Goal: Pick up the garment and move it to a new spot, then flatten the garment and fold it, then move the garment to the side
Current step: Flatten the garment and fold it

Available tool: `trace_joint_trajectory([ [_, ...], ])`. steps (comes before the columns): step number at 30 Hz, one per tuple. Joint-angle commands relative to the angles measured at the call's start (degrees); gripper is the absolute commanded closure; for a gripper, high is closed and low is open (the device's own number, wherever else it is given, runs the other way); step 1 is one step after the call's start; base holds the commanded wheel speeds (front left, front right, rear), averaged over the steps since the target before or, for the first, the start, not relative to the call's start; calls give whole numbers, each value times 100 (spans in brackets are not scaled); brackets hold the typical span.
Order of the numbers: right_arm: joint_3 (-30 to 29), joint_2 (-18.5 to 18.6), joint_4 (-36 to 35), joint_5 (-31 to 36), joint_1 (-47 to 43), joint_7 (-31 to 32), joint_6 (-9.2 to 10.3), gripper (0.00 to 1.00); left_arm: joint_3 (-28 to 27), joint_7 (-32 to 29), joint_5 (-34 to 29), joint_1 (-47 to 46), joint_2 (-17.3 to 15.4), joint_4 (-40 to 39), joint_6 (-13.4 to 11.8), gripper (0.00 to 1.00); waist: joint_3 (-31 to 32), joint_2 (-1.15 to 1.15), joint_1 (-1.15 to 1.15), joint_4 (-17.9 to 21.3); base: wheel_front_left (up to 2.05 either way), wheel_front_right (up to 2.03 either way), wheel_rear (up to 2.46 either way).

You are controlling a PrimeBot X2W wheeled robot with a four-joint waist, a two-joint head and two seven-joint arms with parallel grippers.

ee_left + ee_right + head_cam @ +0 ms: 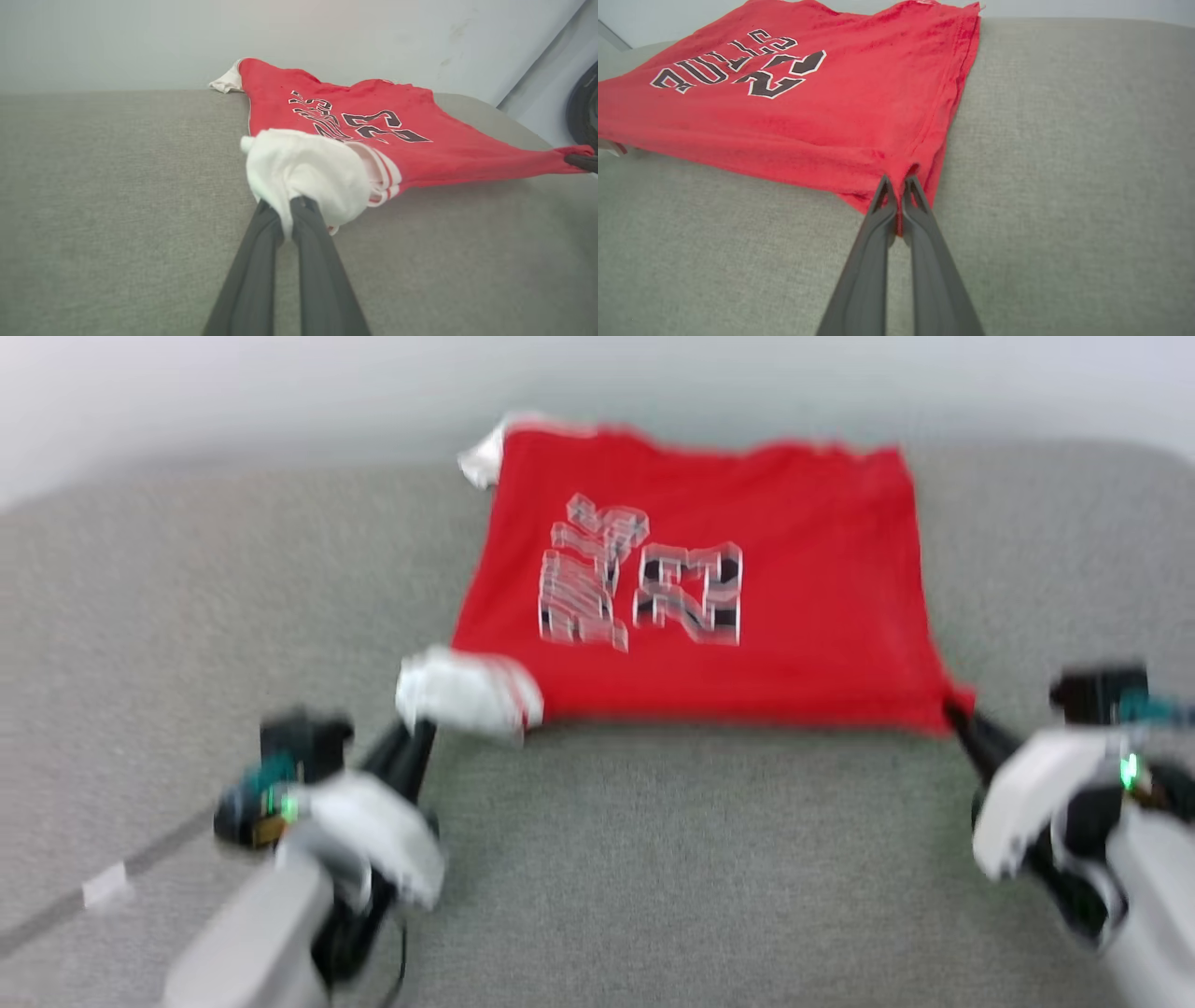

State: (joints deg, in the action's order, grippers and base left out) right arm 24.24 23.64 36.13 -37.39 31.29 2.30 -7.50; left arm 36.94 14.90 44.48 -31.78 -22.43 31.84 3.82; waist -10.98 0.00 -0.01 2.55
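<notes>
The left hand [286, 211] grips the garment [803, 635] by its white sleeve [308, 172] — the right hand [899, 185] pinches the near right corner, over the grey surface [653, 868]

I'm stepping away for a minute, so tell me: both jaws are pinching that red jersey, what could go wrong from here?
The left jaws are shut on a bunched white sleeve, so it may end up crumpled or slip free when pulled.
The right jaws pinch just the tip of the garment's red hem corner; tension could tug it out.
The far sleeve lies at the grey surface's back edge and might slide off.
</notes>
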Motion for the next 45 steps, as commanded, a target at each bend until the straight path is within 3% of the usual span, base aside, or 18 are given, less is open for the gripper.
trace_joint_trajectory([
  [1, -123, 23, -166, 50, -401, 34, 2, 100, -22, 40, 40, 431, -80, -179, -145, 100, 553, 0, 1, -47, 0, 0, 0],
  [7, -863, -81, -1084, 383, -1974, 552, 4, 100, -229, 26, 351, 2094, -365, -1402, -856, 100, 1054, 0, 1, -43, 0, 0, 0],
  [13, -1804, -519, -2281, 843, -3336, 1342, 3, 100, -244, -382, 558, 3277, -746, -2785, -1593, 100, 1273, 0, 1, -172, 0, 0, 0],
  [18, -2313, -886, -3146, 1152, -4040, 1969, 3, 100, -295, -681, 739, 3801, -966, -3682, -1977, 100, 1305, 0, 1, -216, 0, 0, 0],
  [23, -2478, -1099, -3536, 1353, -4047, 2277, 3, 100, -432, -721, 718, 3809, -1103, -4114, -2211, 100, 1259, 0, 1, -181, 0, 0, 0],
  [28, -2402, -1060, -3417, 1548, -3514, 2440, 2, 100, -542, -707, 621, 3232, -1009, -3943, -2145, 100, 1049, 0, 1, -112, 0, 0, 0],
  [37, -1898, -784, -2571, 1498, -2086, 2330, 2, 100, -422, -908, 571, 1734, -599, -2680, -1536, 100, 223, 0, 1, -51, 0, 0, 0],
  [45, -1100, -568, -1488, 1326, -1096, 1942, 2, 100, -305, -1180, 761, 1068, -286, -1529, -1148, 100, -212, 0, 1, 31, 0, 0, 0],
])
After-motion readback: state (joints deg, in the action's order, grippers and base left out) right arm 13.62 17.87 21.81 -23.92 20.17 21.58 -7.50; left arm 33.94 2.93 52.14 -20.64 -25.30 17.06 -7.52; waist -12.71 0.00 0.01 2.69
